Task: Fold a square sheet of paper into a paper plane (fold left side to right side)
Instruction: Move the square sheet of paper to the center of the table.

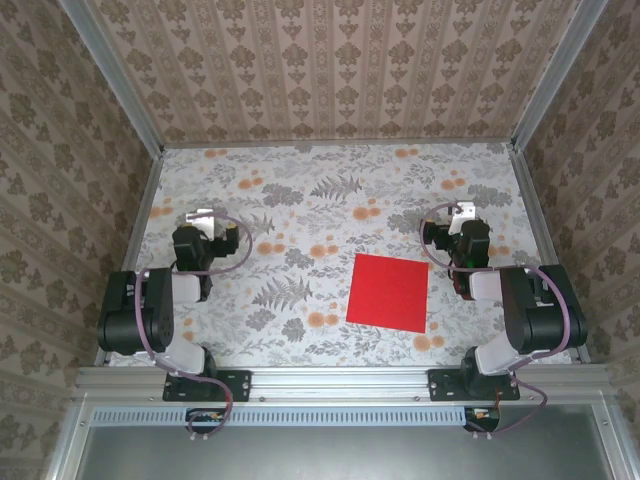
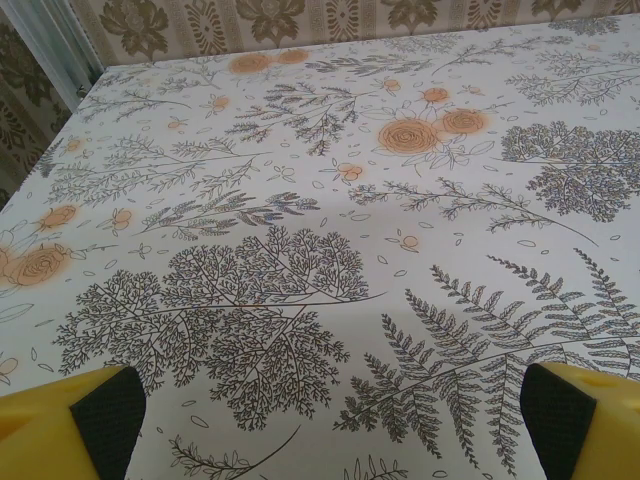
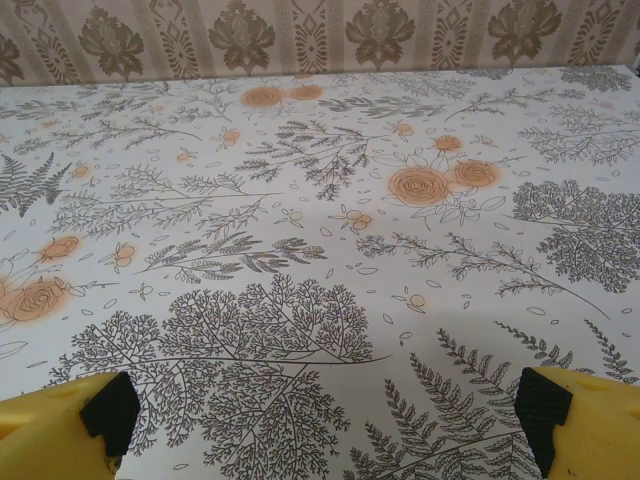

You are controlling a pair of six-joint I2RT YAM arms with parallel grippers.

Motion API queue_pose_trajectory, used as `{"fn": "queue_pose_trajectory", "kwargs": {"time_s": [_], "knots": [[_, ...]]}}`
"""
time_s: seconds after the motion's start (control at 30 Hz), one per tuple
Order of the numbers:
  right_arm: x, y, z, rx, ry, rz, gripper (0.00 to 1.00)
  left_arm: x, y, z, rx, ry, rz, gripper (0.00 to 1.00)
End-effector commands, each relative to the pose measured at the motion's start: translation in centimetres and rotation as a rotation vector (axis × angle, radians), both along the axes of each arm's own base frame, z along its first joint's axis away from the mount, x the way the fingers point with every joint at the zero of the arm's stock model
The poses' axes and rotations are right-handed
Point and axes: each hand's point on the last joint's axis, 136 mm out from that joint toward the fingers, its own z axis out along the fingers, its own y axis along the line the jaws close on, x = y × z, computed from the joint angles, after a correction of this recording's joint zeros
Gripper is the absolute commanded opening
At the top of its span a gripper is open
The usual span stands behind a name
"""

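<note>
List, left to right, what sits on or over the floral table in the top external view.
left pincer → square sheet of paper → right pincer

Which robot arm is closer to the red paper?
Right. The right end effector sits just right of the paper and farther back; the left end effector is far off to its left.

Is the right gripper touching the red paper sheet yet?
Apart. The top view shows bare flowered tablecloth between the right gripper and the square sheet of paper; the gripper sits beyond the sheet's upper right corner.
</note>
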Motion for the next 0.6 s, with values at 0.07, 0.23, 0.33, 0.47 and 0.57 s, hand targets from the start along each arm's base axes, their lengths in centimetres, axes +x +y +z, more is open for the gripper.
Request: {"fn": "queue_pose_trajectory", "kwargs": {"time_s": [0.07, 0.23, 0.33, 0.47, 0.57], "knots": [[-0.03, 0.37, -0.01, 0.010, 0.003, 0.011, 1.00, 0.41, -0.14, 0.55, -0.004, -0.013, 0.002, 1.00], [0.03, 0.35, 0.04, 0.011, 0.003, 0.010, 1.00, 0.42, -0.15, 0.57, -0.004, -0.014, 0.002, 1.00], [0.05, 0.32, -0.04, 0.011, 0.005, 0.009, 1.00, 0.42, -0.16, 0.59, -0.004, -0.014, 0.002, 1.00], [0.03, 0.32, 0.03, 0.011, 0.003, 0.009, 1.00, 0.42, -0.11, 0.58, -0.005, -0.014, 0.004, 1.00], [-0.07, 0.33, 0.03, 0.012, 0.000, 0.010, 1.00, 0.36, -0.08, 0.55, -0.003, -0.015, 0.006, 1.00]]}}
